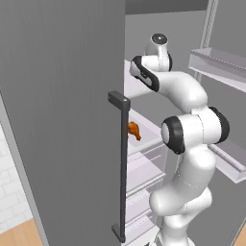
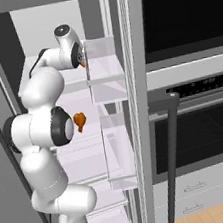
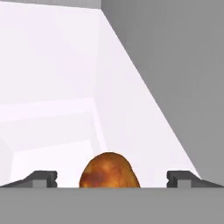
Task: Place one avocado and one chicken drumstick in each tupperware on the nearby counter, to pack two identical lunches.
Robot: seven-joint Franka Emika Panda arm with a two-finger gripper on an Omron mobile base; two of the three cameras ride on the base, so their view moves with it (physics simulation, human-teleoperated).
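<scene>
A chicken drumstick (image 3: 109,170) sits right in front of me, its plump orange-brown end rising between my two fingertips (image 3: 43,178) in the hand view. It lies on a white shelf inside the open fridge, close to the grey side wall on that view's right. My gripper (image 3: 111,179) stands wide open, one tip on each side of the meat and neither touching it, so I hold nothing.

A second drumstick (image 1: 133,130) lies on a lower shelf (image 1: 146,139), seen past the door handle (image 1: 122,168) in the left base view and beside my elbow (image 2: 79,121) in the right base view. My arm reaches into the upper part of the fridge.

I judge this to be the fetching step: I am lined up on one drumstick and have not yet gripped it. Next I should ease forward until the thick part is fully between the tips, then close firmly, since the rounded meat could slip. After that I must back out without clipping the clear door bins (image 2: 104,69), and carry it to a tupperware on the counter.
</scene>
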